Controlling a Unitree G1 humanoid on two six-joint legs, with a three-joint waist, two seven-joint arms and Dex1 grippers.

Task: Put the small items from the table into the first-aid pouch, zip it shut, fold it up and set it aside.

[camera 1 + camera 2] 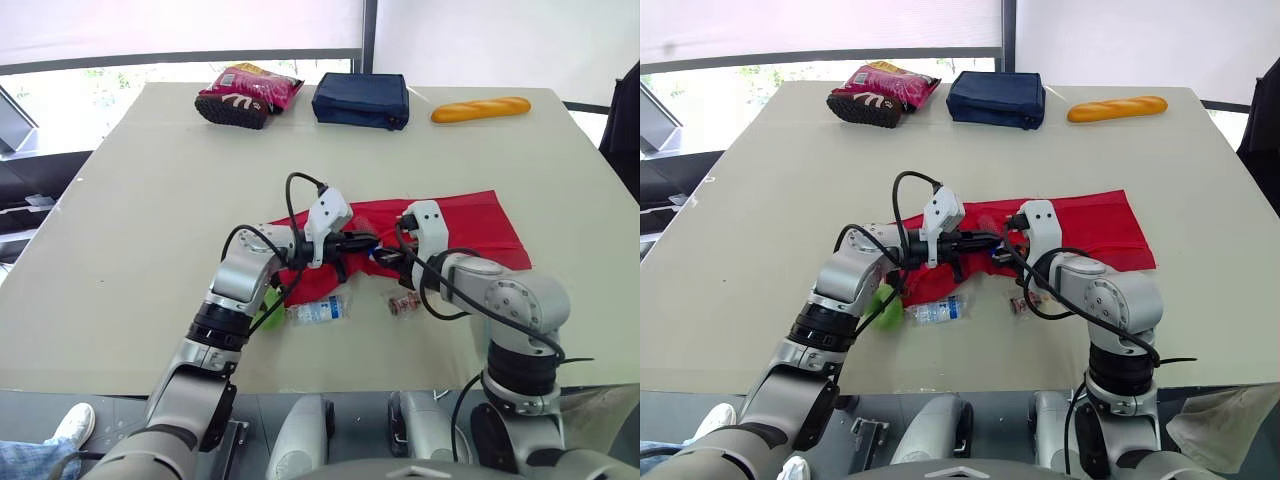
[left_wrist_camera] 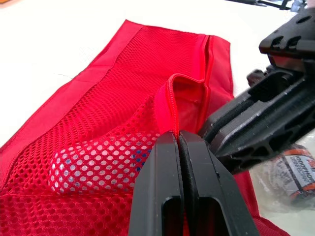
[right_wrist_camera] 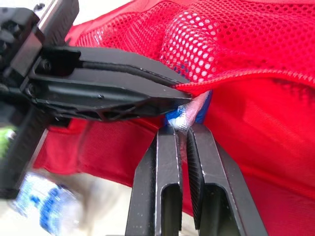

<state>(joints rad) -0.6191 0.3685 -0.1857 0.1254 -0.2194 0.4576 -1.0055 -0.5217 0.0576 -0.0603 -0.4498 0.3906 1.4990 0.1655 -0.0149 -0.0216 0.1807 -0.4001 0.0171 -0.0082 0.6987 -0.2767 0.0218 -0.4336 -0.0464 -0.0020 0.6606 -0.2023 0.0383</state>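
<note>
Centre frame: the mouth of the pouch (image 2: 113,83) is pinched open by the left gripper (image 2: 178,135), directly ahead of the packet (image 3: 187,115) clamped in the right gripper (image 3: 182,129).

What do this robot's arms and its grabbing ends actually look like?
The left arm and right arm are rounded silver-grey segments with black bands at the joints. Loose black cables loop along them. Each wrist carries a white boxy housing. The left gripper and right gripper each have two flat black fingers with slotted cut-outs.
</note>
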